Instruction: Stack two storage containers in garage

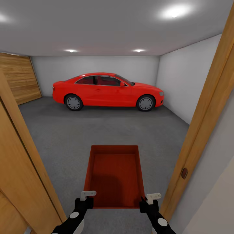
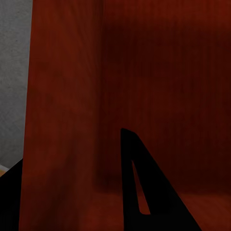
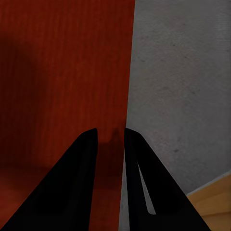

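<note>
The left hand clamps the near-left wall of 1 orange-red storage container, held above the garage's grey concrete floor in the wooden doorway. The right hand pinches its near-right wall. A red car stands beyond.

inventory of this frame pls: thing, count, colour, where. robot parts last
storage container: 1, orange-red, open-topped and empty, held out in front of the robot over the floor, in the doorway
car: 1, red, at the far wall, side-on
slatted door: 1, wood, left wall
door frame: 1, light wood, both sides of the view
floor: dark grey concrete
ceiling lights: at least 3 lit, white
left gripper: black, black fingertips, closed on the container's near-left wall
right gripper: same, on the near-right wall
</note>
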Robot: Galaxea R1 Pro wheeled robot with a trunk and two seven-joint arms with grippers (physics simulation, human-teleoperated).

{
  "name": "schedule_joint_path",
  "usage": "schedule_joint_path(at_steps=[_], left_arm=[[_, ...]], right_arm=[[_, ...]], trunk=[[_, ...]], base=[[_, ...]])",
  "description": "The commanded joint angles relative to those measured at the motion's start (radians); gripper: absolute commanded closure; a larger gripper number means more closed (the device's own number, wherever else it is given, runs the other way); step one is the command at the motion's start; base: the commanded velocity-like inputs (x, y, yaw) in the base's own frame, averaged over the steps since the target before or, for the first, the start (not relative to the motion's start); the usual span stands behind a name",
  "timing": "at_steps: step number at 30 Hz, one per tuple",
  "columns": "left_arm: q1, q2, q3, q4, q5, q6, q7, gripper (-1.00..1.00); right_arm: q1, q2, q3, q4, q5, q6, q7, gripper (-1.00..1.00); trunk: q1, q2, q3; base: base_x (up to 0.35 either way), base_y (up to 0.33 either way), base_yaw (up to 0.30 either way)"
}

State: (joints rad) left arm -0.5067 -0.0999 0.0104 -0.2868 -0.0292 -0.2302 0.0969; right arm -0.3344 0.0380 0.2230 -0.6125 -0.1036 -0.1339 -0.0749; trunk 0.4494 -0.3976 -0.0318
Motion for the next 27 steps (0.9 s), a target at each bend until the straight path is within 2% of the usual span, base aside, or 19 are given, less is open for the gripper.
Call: schedule_joint_path(at_steps=[1, 22, 27], left_arm=[[-0.001, 0.012, 0.016, 0.0, -0.001, -0.005, 0.053, 1.0], [-0.001, 0.012, 0.016, 0.0, -0.001, -0.006, 0.053, 1.0], [-0.001, 0.012, 0.016, 0.0, -0.001, -0.006, 0.053, 1.0]], right_arm=[[-0.002, -0.001, 0.007, -0.001, -0.007, -0.004, 0.03, 1.0], [-0.002, -0.001, 0.008, -0.001, -0.007, -0.004, 0.024, 1.0], [-0.002, -0.001, 0.009, -0.001, -0.007, -0.003, 0.029, 1.0]], trunk=[[0.001, -0.002, -0.002], [0.001, -0.002, -0.002], [0.001, -0.002, -0.002]], base=[[0.0, 0.0, 0.0], [0.0, 0.0, 0.0], [0.214, 0.006, 0.0]])
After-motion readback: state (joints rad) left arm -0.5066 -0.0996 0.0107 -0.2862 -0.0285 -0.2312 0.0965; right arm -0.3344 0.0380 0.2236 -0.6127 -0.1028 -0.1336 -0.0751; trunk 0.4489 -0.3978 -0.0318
